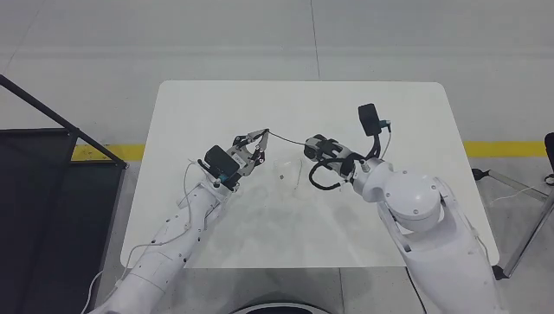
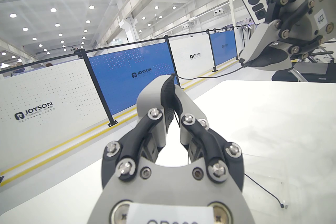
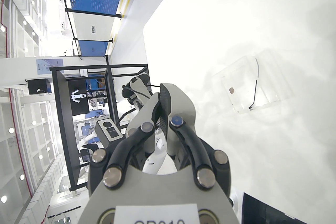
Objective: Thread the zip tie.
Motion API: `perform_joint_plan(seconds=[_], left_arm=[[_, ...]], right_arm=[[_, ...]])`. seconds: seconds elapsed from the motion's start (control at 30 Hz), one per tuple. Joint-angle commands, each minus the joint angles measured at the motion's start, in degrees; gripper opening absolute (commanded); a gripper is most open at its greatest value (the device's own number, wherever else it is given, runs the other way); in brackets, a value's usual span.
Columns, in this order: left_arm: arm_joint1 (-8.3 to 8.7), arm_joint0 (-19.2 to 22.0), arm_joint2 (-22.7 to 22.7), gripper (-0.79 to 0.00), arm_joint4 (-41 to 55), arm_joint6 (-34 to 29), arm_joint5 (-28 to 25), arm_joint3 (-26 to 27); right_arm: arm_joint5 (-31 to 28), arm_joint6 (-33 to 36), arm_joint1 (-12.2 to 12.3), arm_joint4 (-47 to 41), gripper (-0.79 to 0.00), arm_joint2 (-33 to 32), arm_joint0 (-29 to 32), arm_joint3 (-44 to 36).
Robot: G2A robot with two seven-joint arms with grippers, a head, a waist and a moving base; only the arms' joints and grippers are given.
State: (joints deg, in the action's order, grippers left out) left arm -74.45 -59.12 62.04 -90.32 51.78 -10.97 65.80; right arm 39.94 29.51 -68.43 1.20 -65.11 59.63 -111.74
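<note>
A thin black zip tie (image 1: 286, 138) hangs stretched in the air above the middle of the white table (image 1: 398, 115). My left gripper (image 1: 263, 135) is shut on its left end. My right gripper (image 1: 308, 146) is shut on its right end. In the left wrist view the zip tie (image 2: 210, 76) runs from my left gripper's tip (image 2: 172, 79) across to the right gripper (image 2: 244, 62). In the right wrist view my right gripper (image 3: 160, 88) has its pads pressed together, and a short piece of the zip tie (image 3: 154, 85) leads off from them.
A clear shallow tray (image 1: 291, 176) lies on the table below the two grippers; its wall (image 3: 278, 96) is see-through. A second black zip tie (image 3: 256, 86) lies inside it, and that spare tie (image 2: 262, 187) shows by my left wrist. A black frame (image 1: 35, 106) stands left of the table.
</note>
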Motion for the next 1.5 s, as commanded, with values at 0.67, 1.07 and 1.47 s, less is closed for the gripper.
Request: perform_joint_plan(seconds=[0.67, 1.07, 1.47], left_arm=[[0.00, 0.0, 0.0, -0.785, 0.0, 0.0, 0.0, 0.0], [0.00, 0.0, 0.0, -0.785, 0.0, 0.0, 0.0, 0.0], [0.00, 0.0, 0.0, -0.785, 0.0, 0.0, 0.0, 0.0]], right_arm=[[-5.8, -2.8, -0.7, -8.8, -0.785, -2.9, 1.8, -0.1], [-8.4, -3.9, -1.0, -12.8, -0.785, -4.1, 2.5, 0.2], [-7.9, -4.7, -1.1, -12.8, -0.785, -3.4, 2.0, 0.7]])
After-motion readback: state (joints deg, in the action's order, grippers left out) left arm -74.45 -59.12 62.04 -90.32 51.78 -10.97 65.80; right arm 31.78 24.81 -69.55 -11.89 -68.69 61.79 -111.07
